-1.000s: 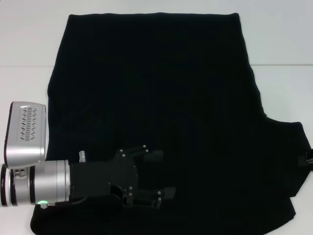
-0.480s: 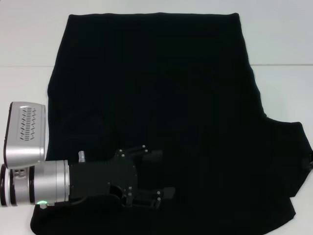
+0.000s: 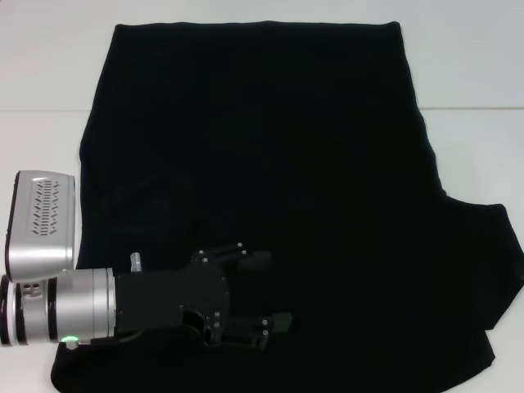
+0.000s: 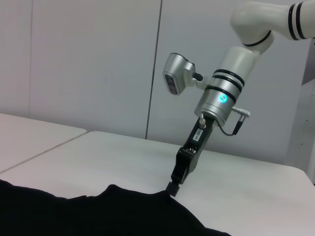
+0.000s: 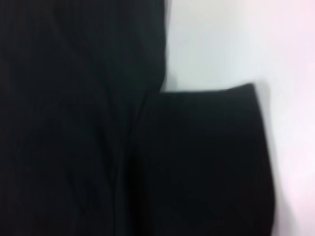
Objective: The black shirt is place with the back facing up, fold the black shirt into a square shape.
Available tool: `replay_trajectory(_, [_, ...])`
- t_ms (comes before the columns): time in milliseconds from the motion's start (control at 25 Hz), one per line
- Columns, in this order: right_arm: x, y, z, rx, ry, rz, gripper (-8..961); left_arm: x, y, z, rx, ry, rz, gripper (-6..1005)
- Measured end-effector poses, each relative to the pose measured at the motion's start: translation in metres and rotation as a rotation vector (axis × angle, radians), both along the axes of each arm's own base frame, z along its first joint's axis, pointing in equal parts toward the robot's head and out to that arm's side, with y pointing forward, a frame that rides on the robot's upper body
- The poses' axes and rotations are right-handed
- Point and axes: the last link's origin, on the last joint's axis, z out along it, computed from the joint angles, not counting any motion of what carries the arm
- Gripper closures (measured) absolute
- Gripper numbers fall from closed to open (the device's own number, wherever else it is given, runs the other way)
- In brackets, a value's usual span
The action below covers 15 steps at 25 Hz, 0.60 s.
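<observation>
While the black shirt (image 3: 270, 188) lies spread flat over the white table (image 3: 49, 65), it covers most of the surface from the far edge to the near one, plain black side up with no lettering showing. Its far hem runs straight across; the left side looks folded inward, so no sleeve sticks out there, and on the right a short sleeve (image 3: 483, 262) juts toward the table's right edge. The right wrist view looks down on that sleeve (image 5: 206, 162), a squarish flap lying flat against bare tabletop (image 5: 236, 39).

Over the near left part of the cloth the left gripper (image 3: 266, 291) reaches in from the left on its silver wrist (image 3: 78, 315), a green light glowing on the cuff. Its two black fingers (image 3: 246, 258) stand parted, nothing between them, above or on the fabric; I cannot tell whether they touch it.

At the far right, seen only from the left wrist camera, the right gripper (image 4: 173, 188) points steeply down from a white and silver arm (image 4: 231, 73), with its tip meeting the raised edge of the sleeve (image 4: 142, 201). Whether that tip is clenched on the cloth or loose, I cannot tell.
</observation>
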Motion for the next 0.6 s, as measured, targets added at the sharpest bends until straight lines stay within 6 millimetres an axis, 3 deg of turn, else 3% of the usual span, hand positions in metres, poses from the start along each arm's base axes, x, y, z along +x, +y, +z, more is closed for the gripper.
replay_trajectory(160, [0.0022, 0.0003, 0.0074, 0.031, -0.005, 0.0, 950, 0.0, 0.0, 0.0, 0.0, 0.0, 0.0, 80])
replay_trajectory(600, [0.0076, -0.0033, 0.0089, 0.033, -0.011, 0.001, 717, -0.0002, -0.0003, 0.0009, 0.005, -0.01, 0.007, 79])
